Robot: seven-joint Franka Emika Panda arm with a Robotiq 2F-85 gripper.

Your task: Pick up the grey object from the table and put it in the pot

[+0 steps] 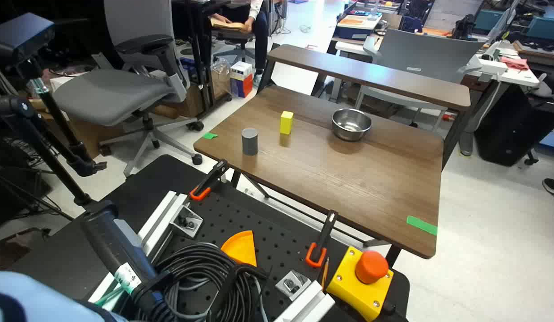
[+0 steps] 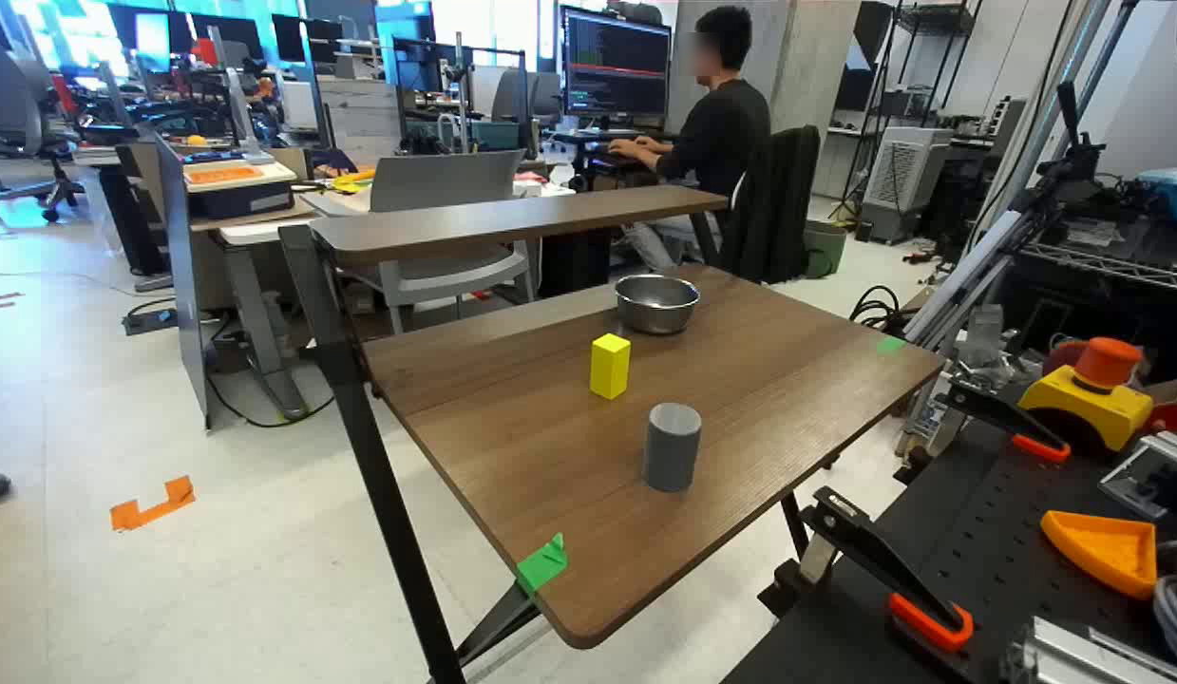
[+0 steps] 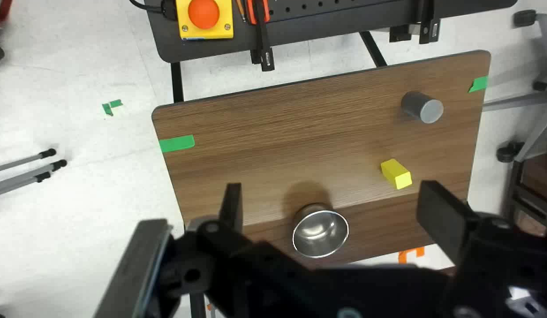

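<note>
- Plainly upright in both exterior views, a grey cylinder is standing on a brown wood-grain table, near the edge that is facing the black perforated bench.
- Its curved side is showing a smooth, even dark grey, while its flat round top is catching light in a paler shade.
- Seen from the wrist view, the cylinder is sitting at roughly half past two from the frame's centre, showing both its top and part of its side.
- A yellow block is standing near it, at eleven o'clock from the cylinder in an exterior view; a shiny silver pot is resting farther off, at twelve o'clock.
- The gripper is reaching in from six o'clock of the wrist view, the camera looking down over the tabletop.
- Its dark fingers are standing wide apart and holding nothing, with the pot showing in the view between and below their tips.
- The cylinder is sitting outside that gap, between one and two o'clock from its middle.
- How the arm's links are bending cannot be told from these views.
</note>
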